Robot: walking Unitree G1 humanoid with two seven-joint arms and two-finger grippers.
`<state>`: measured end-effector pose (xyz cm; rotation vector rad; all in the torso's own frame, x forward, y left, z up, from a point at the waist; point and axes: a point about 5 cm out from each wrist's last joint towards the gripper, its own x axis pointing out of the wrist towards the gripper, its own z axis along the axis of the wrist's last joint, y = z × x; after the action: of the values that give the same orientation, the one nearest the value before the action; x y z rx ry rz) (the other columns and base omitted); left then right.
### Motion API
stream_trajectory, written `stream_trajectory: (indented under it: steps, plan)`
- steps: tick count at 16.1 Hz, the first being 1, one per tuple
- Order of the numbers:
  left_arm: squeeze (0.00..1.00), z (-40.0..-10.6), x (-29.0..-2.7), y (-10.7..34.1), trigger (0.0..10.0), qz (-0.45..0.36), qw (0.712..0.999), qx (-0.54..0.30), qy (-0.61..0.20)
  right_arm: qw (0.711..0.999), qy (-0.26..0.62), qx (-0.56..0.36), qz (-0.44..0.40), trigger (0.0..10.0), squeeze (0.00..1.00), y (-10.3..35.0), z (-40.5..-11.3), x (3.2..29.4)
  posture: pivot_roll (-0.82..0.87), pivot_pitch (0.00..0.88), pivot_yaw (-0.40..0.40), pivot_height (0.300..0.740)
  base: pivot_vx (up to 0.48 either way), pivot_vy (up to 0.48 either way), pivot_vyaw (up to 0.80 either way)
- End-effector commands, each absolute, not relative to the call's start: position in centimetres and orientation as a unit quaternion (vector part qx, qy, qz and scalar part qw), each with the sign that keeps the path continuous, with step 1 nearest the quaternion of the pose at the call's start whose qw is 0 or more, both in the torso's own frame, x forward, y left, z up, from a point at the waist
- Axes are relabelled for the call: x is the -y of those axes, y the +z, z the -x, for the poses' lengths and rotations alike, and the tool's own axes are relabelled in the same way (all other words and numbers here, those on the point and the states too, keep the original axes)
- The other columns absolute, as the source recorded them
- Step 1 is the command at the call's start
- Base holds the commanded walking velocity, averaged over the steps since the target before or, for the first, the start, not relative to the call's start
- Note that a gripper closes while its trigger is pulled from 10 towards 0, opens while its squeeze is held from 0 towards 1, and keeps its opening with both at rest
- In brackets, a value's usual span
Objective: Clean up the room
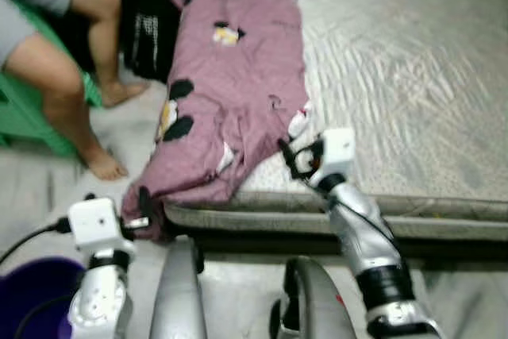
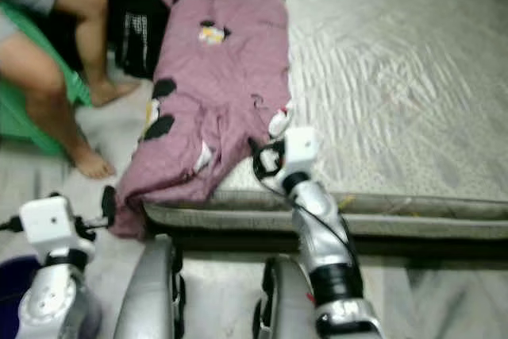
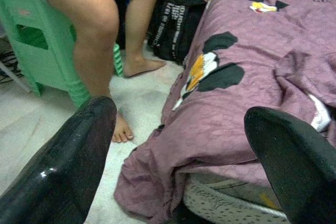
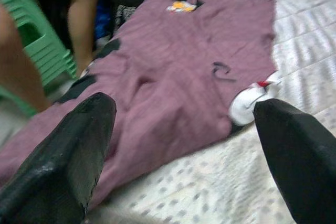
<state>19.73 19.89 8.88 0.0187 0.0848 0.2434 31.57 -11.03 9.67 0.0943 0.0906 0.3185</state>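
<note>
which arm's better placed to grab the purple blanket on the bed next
Probably right. The right gripper is open over the mattress, at the purple blanket's near edge. The left gripper, also open, sits beside the bed, near the blanket's hanging corner.

The blanket (image 1: 238,61) ahead of the right gripper's black fingers (image 4: 68,150) is dusty mauve-pink, printed with black, white and yellow cartoon figures. The mattress (image 1: 397,61) beside it is pale grey-white with a woven diagonal sheen, and near those fingers its surface shows small grey dots. Beyond the left gripper's glossy black fingers (image 3: 63,166), the stool (image 3: 37,45) is bright green, and a bag (image 3: 176,24) is black with white lettering. The bucket (image 1: 32,295) is deep purple. The arms are silver with white wrist blocks.
</note>
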Motion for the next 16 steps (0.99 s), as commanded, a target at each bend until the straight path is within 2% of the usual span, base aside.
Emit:
stream_trajectory:
  steps: [1, 3, 9, 16]
  plan:
    - [0.0, -19.9, -19.9, 9.4, 10.0, -0.008, 0.992, -0.031, 0.124, 0.986, 0.154, -0.038, -0.045, 10.0, 0.0, 10.1, -31.7, 11.4, 0.02, 0.176, -0.058, 0.635, 0.0, 0.0, 0.0]
    - [0.0, -19.9, -20.0, 9.4, 10.0, -0.003, 0.991, -0.033, 0.128, 0.985, 0.16, -0.037, -0.045, 10.0, 0.0, 10.1, -31.8, 11.2, 0.01, 0.184, -0.056, 0.635, 0.0, 0.0, 0.0]
    - [0.0, -20.3, -20.1, 9.5, 10.0, 0.005, 0.991, -0.031, 0.132, 0.982, 0.178, -0.035, -0.045, 10.0, 0.0, 10.2, -31.8, 10.7, 0.0, 0.191, -0.061, 0.565, 0.0, 0.0, 0.0]
    - [0.0, -20.2, -20.4, 9.6, 10.0, 0.007, 0.989, -0.031, 0.147, 0.979, 0.194, -0.042, -0.049, 10.0, 0.0, 10.0, -31.8, 10.3, 0.01, 0.199, -0.063, 0.56, 0.0, 0.0, 0.0]
